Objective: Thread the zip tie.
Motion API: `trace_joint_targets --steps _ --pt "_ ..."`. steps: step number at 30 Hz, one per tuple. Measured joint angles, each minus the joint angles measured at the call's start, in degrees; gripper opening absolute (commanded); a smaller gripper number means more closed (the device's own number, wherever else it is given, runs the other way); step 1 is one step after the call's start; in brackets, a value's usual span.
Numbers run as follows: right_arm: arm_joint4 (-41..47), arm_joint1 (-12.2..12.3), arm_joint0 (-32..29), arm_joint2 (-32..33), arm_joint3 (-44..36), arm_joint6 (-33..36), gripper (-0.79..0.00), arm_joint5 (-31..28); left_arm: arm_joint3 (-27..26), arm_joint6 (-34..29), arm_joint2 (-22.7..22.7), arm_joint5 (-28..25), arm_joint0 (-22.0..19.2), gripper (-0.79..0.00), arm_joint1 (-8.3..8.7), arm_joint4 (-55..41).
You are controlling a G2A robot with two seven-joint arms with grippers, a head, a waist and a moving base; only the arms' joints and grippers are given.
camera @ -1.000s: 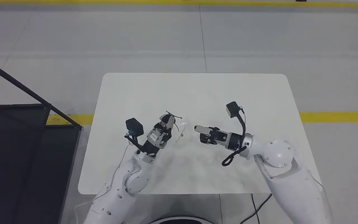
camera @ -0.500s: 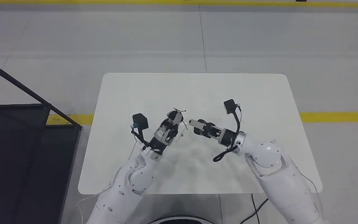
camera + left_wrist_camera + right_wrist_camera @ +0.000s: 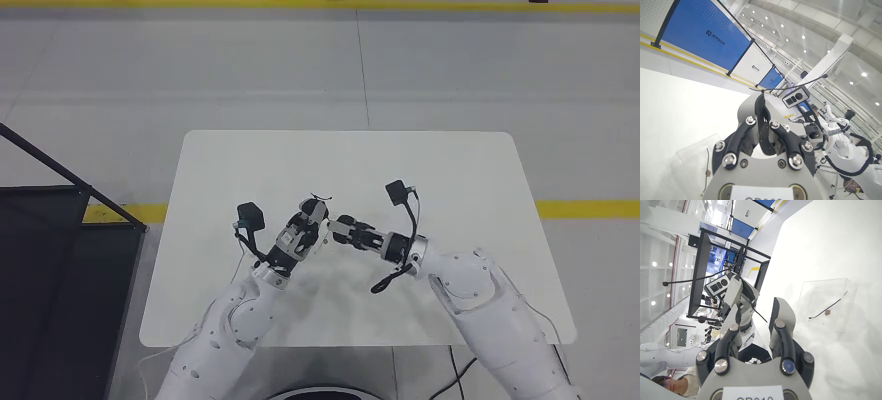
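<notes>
A thin black zip tie (image 3: 318,197) is pinched in my left gripper (image 3: 312,210), which is shut on it above the middle of the white table (image 3: 450,170). In the left wrist view the zip tie (image 3: 791,86) sticks out sideways from the closed fingertips of the left gripper (image 3: 762,94), its head end free in the air. My right gripper (image 3: 335,222) is open right beside the left one, fingertips almost touching it. In the right wrist view the open right gripper (image 3: 761,311) faces the left gripper (image 3: 734,277), and the zip tie's (image 3: 693,279) pointed tail hangs between the two.
A clear plastic box (image 3: 829,298) lies on the table under the grippers with a second black zip tie (image 3: 826,309) inside; the box (image 3: 694,149) also appears in the left wrist view. A black frame stands off the table's left side.
The right gripper has moved left until it is close against the left one. The left gripper shifted slightly right and away from me with the zip tie, then held still.
</notes>
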Motion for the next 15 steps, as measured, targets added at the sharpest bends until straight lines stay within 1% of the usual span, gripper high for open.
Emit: trace_joint_targets --steps 3,9,12,13,15 --pt "-0.1 0.0 -0.1 0.0 -0.1 0.3 -0.508 -0.1 0.1 -0.1 -0.1 0.1 0.0 -0.785 -0.08 0.1" --pt "-0.2 -0.1 -0.1 0.1 -0.1 0.4 -0.646 0.0 0.4 0.0 -0.1 -0.1 0.0 -0.785 -0.23 0.5" --pt "-0.3 -0.2 -0.1 0.1 -0.1 0.4 -0.699 0.0 0.5 0.0 -0.2 -0.2 -0.1 -0.785 -0.31 0.7" --pt "-0.4 -0.2 -0.1 0.1 -0.1 0.4 -0.708 0.0 0.6 0.0 -0.2 -0.2 -0.1 -0.785 -0.33 0.7" --pt "-0.4 -0.2 -0.1 0.1 -0.1 0.3 -0.693 0.1 0.6 0.0 -0.2 -0.4 -0.1 -0.785 -0.38 0.7"
